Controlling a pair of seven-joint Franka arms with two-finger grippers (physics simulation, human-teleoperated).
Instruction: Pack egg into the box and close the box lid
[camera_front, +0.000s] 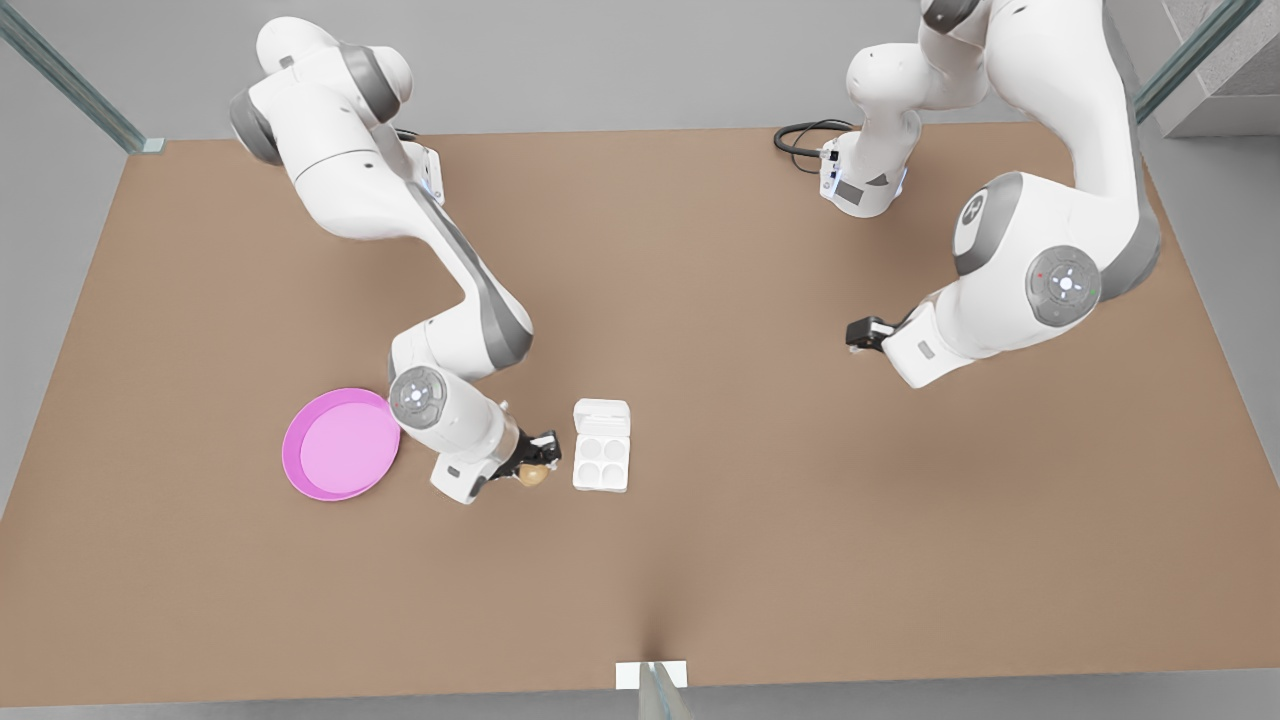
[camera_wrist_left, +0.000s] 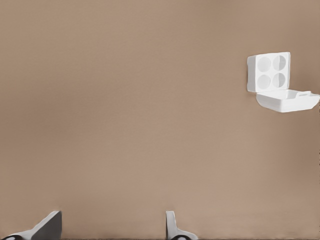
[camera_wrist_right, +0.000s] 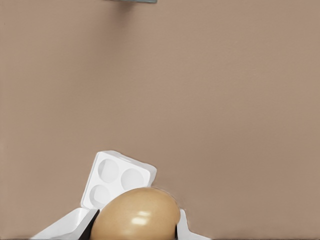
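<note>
Tan oval egg (camera_wrist_right: 136, 214) in right claw (camera_front: 537, 462).

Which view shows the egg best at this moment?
The right wrist view: the egg sits large between the right gripper's fingers, with the box just beyond. In the front view it is a small tan spot beside the box.

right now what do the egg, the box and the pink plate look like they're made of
Egg, held in the right claw: smooth, slightly glossy tan shell, with a soft highlight on top.
Box: matte white, thin moulded walls and cups, probably plastic or foam.
Pink plate: uniform pink with a raised rim, likely plastic.
</note>
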